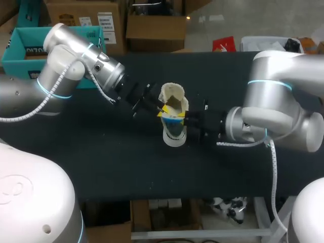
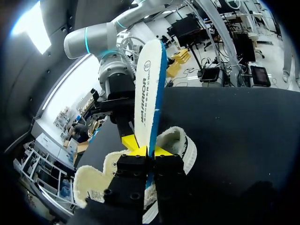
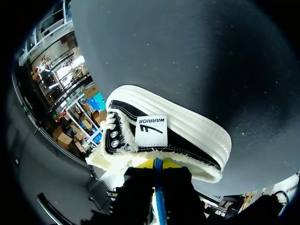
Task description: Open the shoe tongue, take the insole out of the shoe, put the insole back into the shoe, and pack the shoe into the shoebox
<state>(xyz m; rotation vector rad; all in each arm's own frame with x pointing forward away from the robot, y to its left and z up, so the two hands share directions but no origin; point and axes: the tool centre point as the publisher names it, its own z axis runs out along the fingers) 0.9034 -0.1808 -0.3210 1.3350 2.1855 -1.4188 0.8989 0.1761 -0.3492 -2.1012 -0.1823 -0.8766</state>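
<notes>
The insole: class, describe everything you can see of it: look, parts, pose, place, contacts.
The insole is thin and flat, foam-like, white on its printed face, blue along the edge. It stands nearly upright, its lower end in the fleece-lined shoe on the table. The left end effector is shut on it just above the shoe's opening; the right end effector appears to clamp its blue edge from the opposite side.

Glossy silver arms [image 1: 66,55], cyan joint rings [image 1: 268,83], white ribbed cables [image 1: 274,167], black left hand [image 2: 147,150] and right hand [image 3: 158,164], yellow fingertips [image 2: 132,142]
</notes>
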